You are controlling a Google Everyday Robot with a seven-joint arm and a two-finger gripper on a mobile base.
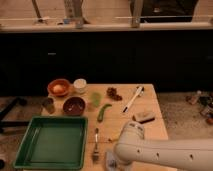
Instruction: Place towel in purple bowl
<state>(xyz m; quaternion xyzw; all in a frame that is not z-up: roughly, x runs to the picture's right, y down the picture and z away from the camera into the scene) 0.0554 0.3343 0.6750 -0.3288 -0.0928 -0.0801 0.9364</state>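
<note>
Most of my gripper (116, 165) is hidden under my own white arm (165, 152) at the table's (150, 105) near edge, cut off below, fingers together. One pale patch just left of it may be the towel (108, 161); I cannot tell. The purple bowl (74, 106) sits farther up-left, well apart.

White arm (165, 152) across the lower right, bent at a rounded joint, gripper (114, 164) at the bottom centre edge, closed tight.
</note>
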